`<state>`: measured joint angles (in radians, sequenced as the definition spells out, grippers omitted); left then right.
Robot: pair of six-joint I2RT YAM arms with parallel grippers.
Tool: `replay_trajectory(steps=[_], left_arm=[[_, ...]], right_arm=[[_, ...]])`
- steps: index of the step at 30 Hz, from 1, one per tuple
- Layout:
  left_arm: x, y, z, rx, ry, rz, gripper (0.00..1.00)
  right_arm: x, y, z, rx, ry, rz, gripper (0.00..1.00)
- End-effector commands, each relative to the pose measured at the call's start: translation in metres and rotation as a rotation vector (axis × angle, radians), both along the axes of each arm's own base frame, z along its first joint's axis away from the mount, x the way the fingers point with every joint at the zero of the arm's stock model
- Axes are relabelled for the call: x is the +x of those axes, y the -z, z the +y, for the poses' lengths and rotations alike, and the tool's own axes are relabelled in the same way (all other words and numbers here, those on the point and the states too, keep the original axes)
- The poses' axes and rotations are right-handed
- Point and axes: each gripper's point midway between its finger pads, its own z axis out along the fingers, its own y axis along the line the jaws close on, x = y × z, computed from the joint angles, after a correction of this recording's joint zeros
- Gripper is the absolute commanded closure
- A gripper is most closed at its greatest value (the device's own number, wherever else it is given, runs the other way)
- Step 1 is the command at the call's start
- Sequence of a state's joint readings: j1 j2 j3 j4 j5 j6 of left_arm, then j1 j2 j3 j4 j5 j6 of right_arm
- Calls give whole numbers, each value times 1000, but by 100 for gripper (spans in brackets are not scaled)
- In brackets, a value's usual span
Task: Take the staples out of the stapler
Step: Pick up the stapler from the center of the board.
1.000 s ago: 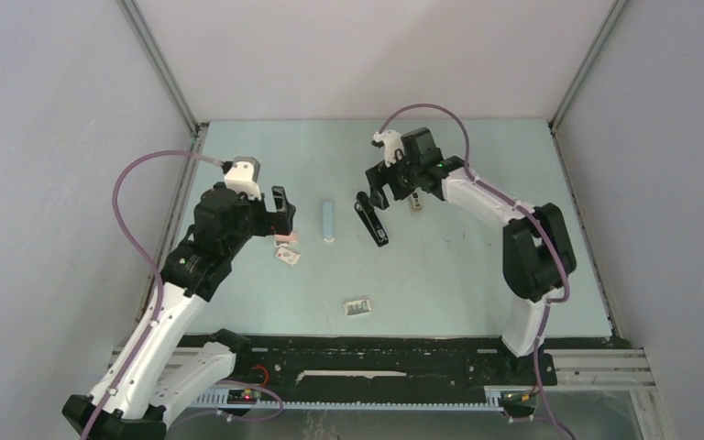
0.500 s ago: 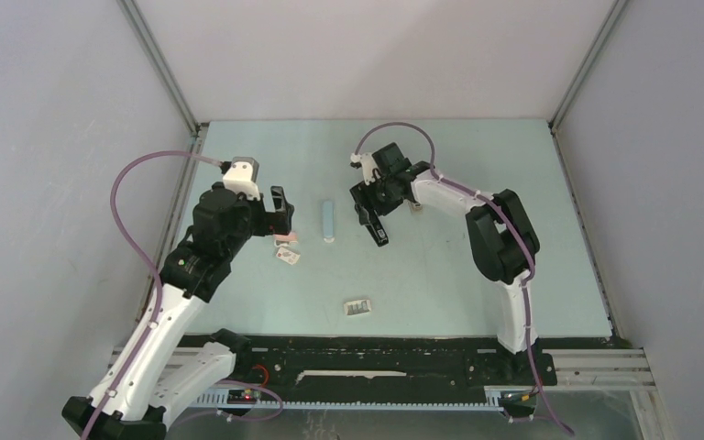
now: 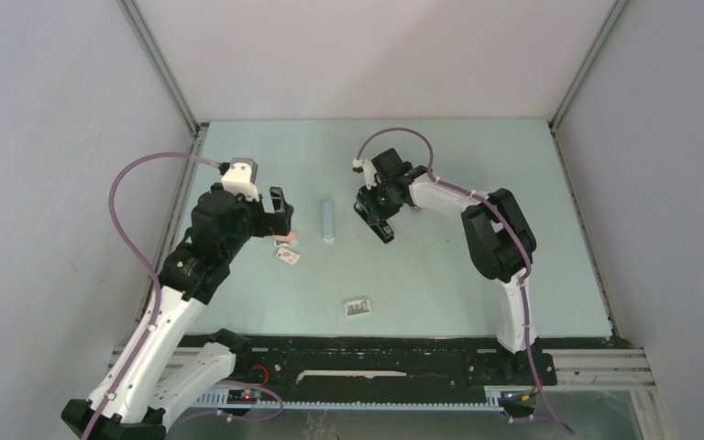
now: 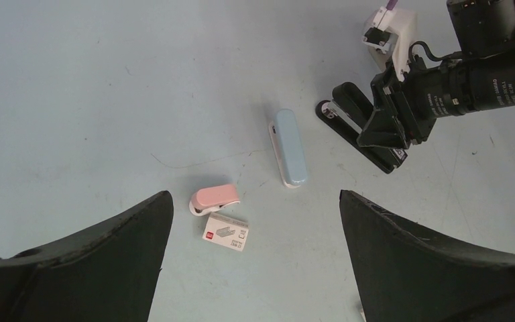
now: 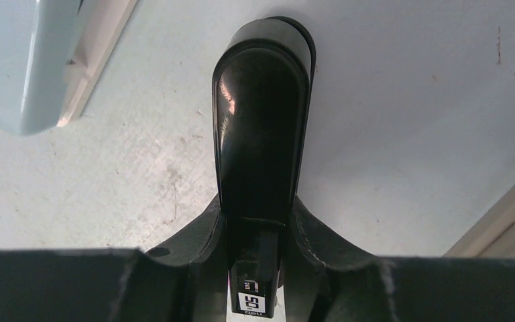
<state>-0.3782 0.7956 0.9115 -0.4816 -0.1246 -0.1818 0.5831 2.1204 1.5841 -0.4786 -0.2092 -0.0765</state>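
Pinching the black stapler (image 5: 260, 134) on the tabletop (image 3: 477, 275) with your right fingers (image 5: 181, 248), beside the blue stapler (image 4: 290, 147); left fingers (image 4: 100, 255) are hanging spread. No staples are showing, so you're likely just starting the unloading.

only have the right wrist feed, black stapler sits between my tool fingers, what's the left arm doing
Observer: The left tool is open and holds nothing. It hangs near a pink mini stapler.
Operator: anything else loose on the table
Observer: A small white box with a red label lies right beside the pink mini stapler. A second small box sits nearer the arm bases.
Operator: i only see a corner of the blue one, is it free
Observer: Yes. The blue stapler lies flat between the two arms, apart from the black stapler.
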Motion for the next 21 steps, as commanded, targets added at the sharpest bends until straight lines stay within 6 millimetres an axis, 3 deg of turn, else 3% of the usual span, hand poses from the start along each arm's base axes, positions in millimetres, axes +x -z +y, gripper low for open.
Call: replay_trajectory(steps=[1, 6, 15, 21], left_arm=[[-1, 1, 1, 9, 14, -20, 0], [-3, -1, -4, -5, 40, -27, 0], [-5, 0, -18, -40, 108, -24, 0], [-8, 1, -35, -101, 180, 9, 0]], right_arm=[[1, -42, -7, 30, -8, -99, 91], [-22, -67, -28, 68, -64, -124, 100], [-63, -81, -78, 202, -94, -35, 100], [-73, -92, -110, 306, -122, -6, 100]])
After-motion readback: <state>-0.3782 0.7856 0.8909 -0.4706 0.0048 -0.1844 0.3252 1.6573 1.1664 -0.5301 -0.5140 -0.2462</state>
